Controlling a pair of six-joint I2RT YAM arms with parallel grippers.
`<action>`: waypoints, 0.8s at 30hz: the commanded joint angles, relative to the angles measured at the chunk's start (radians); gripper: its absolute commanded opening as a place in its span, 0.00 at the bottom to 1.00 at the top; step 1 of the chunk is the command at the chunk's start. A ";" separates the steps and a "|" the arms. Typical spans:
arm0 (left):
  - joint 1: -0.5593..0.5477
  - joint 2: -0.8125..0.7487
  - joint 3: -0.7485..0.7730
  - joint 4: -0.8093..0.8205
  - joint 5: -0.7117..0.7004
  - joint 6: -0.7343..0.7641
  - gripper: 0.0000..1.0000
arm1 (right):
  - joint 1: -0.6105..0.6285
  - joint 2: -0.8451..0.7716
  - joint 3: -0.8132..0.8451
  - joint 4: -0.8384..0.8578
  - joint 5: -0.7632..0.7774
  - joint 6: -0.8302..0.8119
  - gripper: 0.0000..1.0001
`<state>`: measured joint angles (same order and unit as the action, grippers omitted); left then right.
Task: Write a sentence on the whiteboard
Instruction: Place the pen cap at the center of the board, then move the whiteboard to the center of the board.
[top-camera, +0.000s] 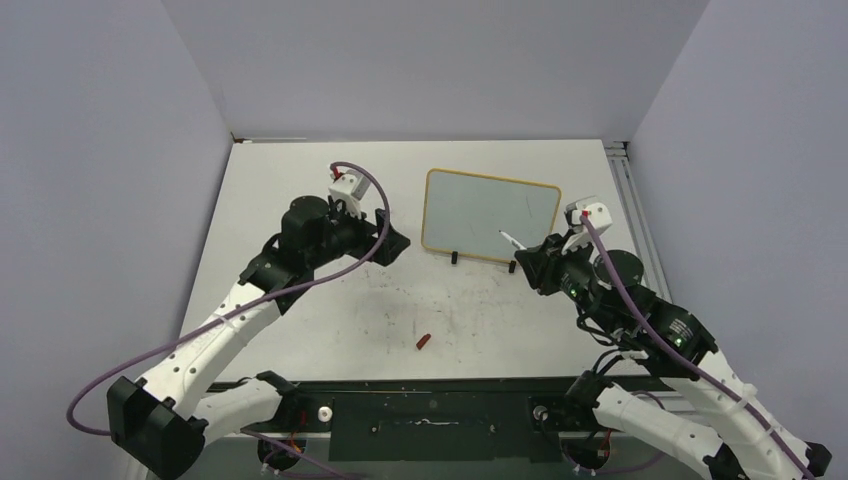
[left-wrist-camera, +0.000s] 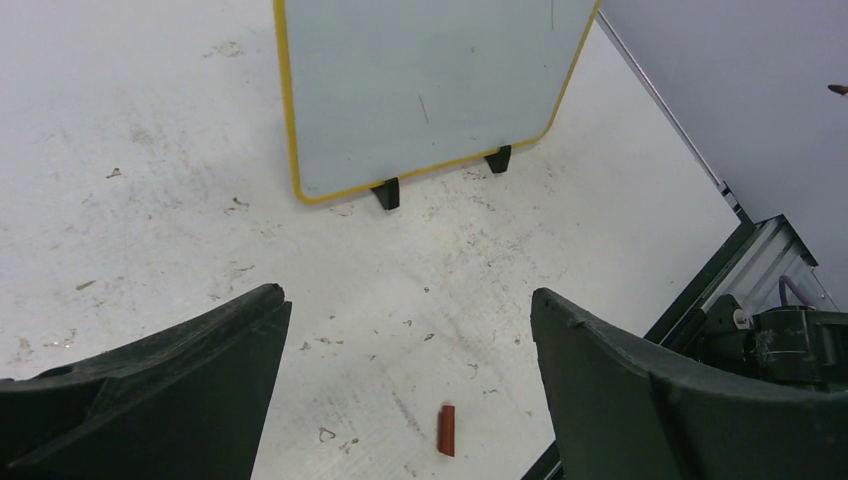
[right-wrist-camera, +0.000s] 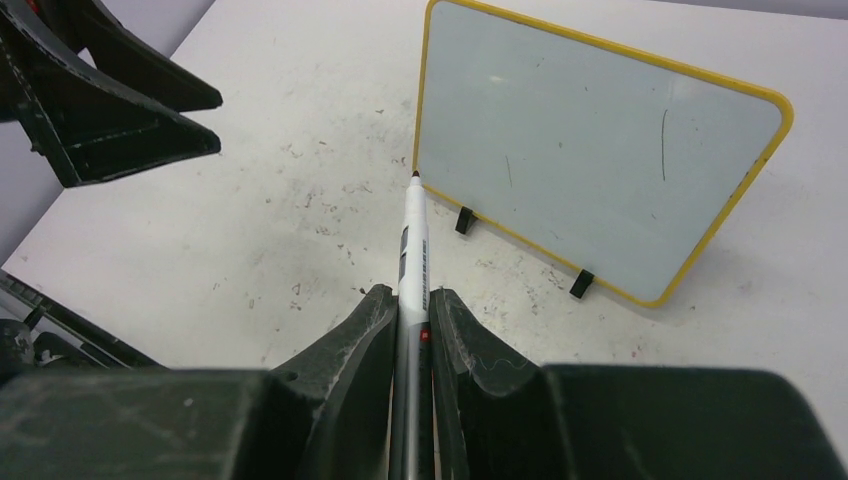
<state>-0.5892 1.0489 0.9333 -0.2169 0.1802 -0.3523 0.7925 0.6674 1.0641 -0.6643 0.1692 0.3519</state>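
Toward the far edge, right of centre, the whiteboard (top-camera: 490, 215) sits propped on its black feet, its face bare but for a few faint strokes, with no sentence on it yet. The right gripper (right-wrist-camera: 410, 305) is clamped on the marker (right-wrist-camera: 413, 235), whose long axis points straight at the board, tip close by its lower left edge; contact unclear. The left gripper (left-wrist-camera: 410, 310) hangs spread wide and empty off the board's left side. The right arm is nearer, so the tip likely goes forward onto the face.
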 joint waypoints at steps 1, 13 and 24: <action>0.125 0.058 0.061 -0.006 0.220 0.044 0.89 | -0.005 0.070 -0.020 0.080 0.019 0.006 0.05; 0.211 0.355 0.168 0.194 0.442 0.107 0.87 | -0.045 0.235 -0.122 0.350 -0.105 -0.055 0.05; -0.033 0.506 0.152 0.315 -0.002 0.089 0.72 | -0.194 0.255 -0.132 0.389 -0.156 -0.068 0.05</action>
<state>-0.4850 1.5700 1.1095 -0.0326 0.4038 -0.2405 0.6422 0.9573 0.9306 -0.3336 0.0238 0.3016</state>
